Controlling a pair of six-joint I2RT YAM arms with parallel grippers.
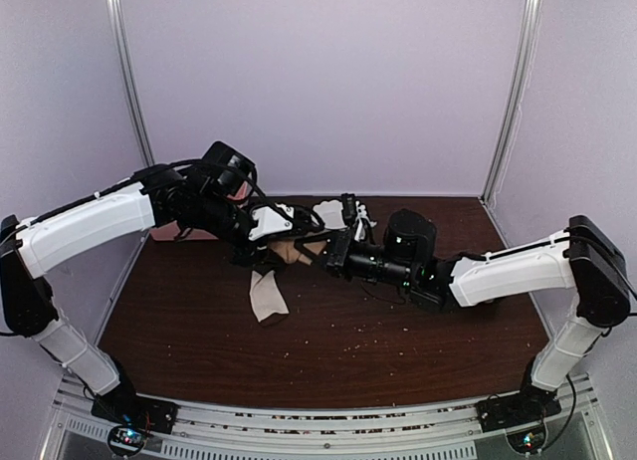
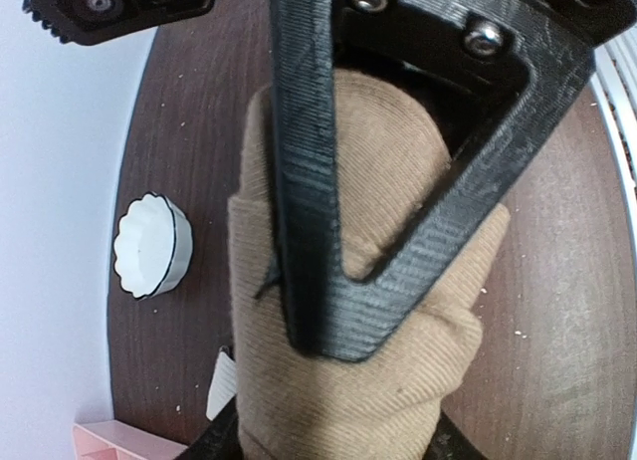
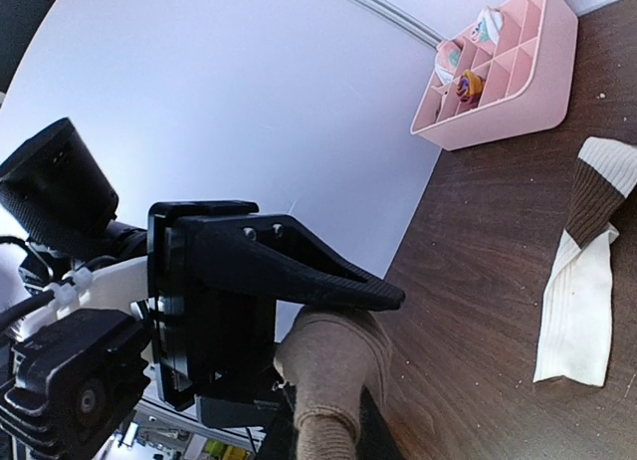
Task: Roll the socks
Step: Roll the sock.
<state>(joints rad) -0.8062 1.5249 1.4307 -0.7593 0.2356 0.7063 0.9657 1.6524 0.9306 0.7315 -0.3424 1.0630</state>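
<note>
Your open lane is the near tabletop. The left arm and right arm meet mid-table at the tan sock, cream sock just in front; white scalloped bowl and pink compartment tray obstruct the rear

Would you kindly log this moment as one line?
right gripper: shut on tan sock | left gripper: around same sock, grip unclear | patched sock: lying on table

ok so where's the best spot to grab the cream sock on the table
Pinch the cream sock at its ribbed plain end, coming straight down from above with the jaws across its narrow width. It lies flat and limp on the table, so no side gives an edge.
</note>
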